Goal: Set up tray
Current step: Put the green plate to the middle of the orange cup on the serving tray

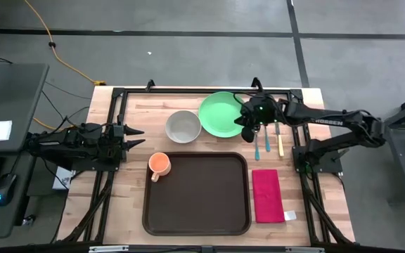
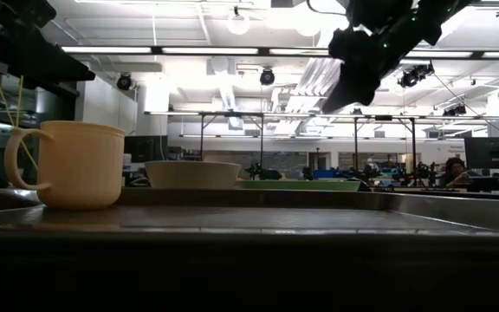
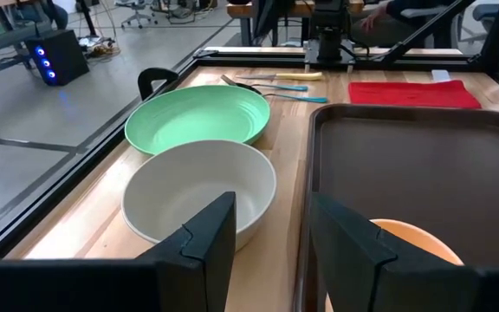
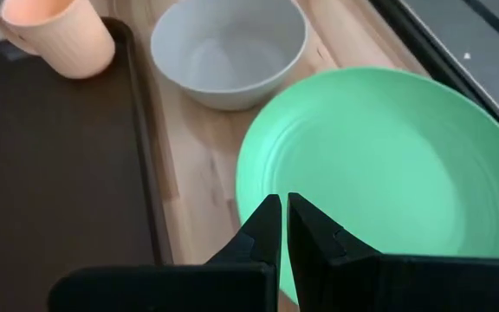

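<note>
From overhead I see the tray lying flat on the tabletop in the lower centre of the frame, its dark brown bed bare except for the orange cup, which stands at its upper left corner with the handle pointing down the frame. Just above the tray's top rim sit the white bowl and, to its right and touching or nearly touching it, the green plate. My right end effector hangs over the plate's right edge, and in its own wrist camera I see its fingers pressed together with only a hairline between them, holding nothing, above the near rim of the plate. Right of the plate, a blue-handled utensil and a yellow-handled one lie side by side, with a third partly hidden under the arm. The red napkin lies right of the tray, apart from it. My left end effector waits at centre left, pointing towards the bowl; its fingers stand apart, and nothing is between them.
</note>
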